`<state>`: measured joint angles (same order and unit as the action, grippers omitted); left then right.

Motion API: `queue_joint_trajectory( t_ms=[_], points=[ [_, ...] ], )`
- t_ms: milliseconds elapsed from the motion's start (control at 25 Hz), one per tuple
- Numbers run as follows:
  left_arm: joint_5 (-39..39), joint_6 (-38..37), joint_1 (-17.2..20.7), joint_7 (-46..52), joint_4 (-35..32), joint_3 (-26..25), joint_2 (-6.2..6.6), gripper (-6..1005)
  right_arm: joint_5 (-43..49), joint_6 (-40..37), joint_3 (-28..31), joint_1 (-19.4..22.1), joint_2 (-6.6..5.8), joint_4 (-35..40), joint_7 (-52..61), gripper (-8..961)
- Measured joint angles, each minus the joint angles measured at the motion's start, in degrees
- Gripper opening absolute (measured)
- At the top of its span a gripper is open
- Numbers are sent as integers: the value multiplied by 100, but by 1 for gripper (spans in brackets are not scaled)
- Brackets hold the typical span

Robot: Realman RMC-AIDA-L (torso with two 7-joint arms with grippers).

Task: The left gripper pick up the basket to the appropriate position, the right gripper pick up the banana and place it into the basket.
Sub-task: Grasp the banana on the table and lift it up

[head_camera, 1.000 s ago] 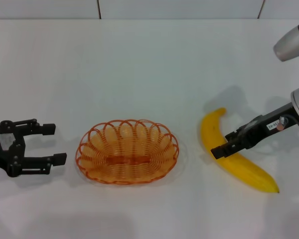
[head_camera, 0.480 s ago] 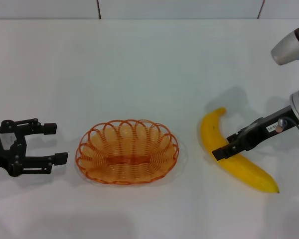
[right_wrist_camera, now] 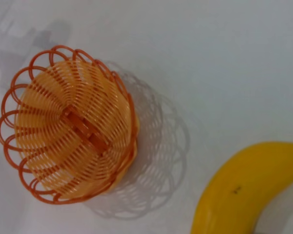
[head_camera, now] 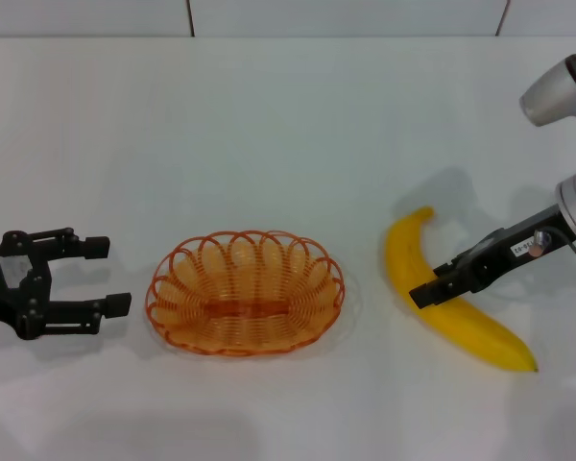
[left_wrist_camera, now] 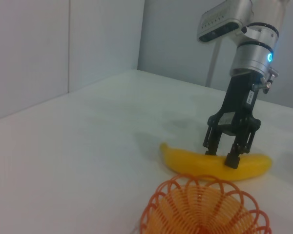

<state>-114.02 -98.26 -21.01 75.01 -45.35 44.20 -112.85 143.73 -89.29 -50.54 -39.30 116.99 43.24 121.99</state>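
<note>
While the left gripper (head_camera: 104, 277) waits spread wide at nine o'clock of the basket (head_camera: 245, 291), that orange basket sits mid-table. At three o'clock, the right gripper (head_camera: 424, 293), prongs parted, straddles the banana (head_camera: 442, 300).

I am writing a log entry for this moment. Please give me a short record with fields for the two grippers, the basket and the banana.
left gripper: open, low over the white table, beside the basket, not touching it
orange wire basket: on the table, empty
yellow curved banana: lying on the table
right gripper: open, fingers straddling the banana's middle
</note>
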Motion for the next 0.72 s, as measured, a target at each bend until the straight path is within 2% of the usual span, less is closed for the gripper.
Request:
queue_joint_trajectory(
  t_ms=[200,720],
  points=[
    [3,0,-7,25,0,0,0,843,-1,-12,-2,-7,0,1,0,506],
    [3,-9,-33,29,0,0,-9,843,-6,-12,-3,-7,-12,2,57,474]
  ],
)
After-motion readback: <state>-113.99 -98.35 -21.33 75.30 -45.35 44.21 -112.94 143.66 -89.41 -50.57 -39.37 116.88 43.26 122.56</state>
